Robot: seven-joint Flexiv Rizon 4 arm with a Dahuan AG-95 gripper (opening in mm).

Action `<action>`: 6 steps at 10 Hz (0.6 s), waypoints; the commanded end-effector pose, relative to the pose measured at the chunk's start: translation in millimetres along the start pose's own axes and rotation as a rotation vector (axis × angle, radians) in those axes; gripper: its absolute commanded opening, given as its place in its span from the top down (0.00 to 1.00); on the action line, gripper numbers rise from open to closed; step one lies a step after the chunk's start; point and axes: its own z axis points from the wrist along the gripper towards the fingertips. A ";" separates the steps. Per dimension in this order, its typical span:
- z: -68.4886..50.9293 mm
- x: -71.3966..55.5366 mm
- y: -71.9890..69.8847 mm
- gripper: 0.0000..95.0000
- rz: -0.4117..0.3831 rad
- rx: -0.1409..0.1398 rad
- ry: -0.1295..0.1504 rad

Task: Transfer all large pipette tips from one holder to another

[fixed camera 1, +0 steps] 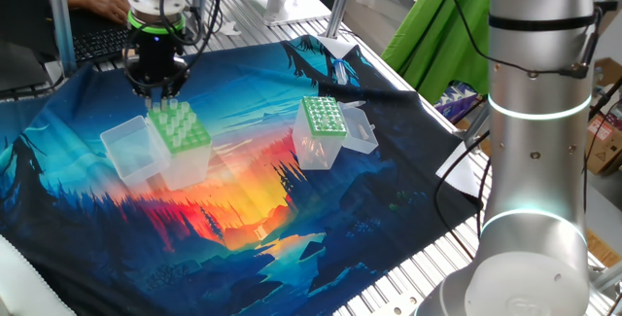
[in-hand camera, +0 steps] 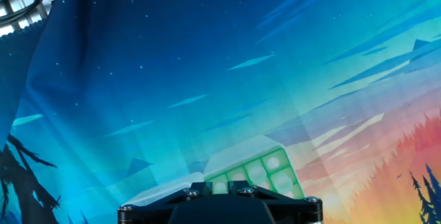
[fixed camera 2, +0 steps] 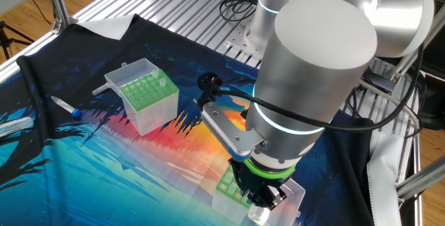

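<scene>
Light-green holder (fixed camera 1: 179,131) partly filled with large tips (fixed camera 1: 173,112) — tool (fixed camera 1: 155,95) above, grip unclear

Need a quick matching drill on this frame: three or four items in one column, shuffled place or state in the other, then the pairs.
Things
1. holder with tips
2. second green-topped box
3. gripper
4. blue-capped tube

Places or states
A. lying flat on the cloth, apart from both boxes
B. directly under the gripper, tips standing up from its top
C. pointing down just above the tips
D. standing alone near the cloth's middle, lid open

Pairs: 1-B, 2-D, 3-C, 4-A
</scene>
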 end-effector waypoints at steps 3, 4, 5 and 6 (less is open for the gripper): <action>-0.5 -0.4 0.2 1.00 0.004 -0.002 -0.004; -2.2 -0.5 -0.2 1.00 0.011 -0.007 -0.005; -4.4 -1.1 -0.5 1.00 0.015 -0.015 -0.001; -6.8 -2.0 -0.6 1.00 0.015 -0.017 0.001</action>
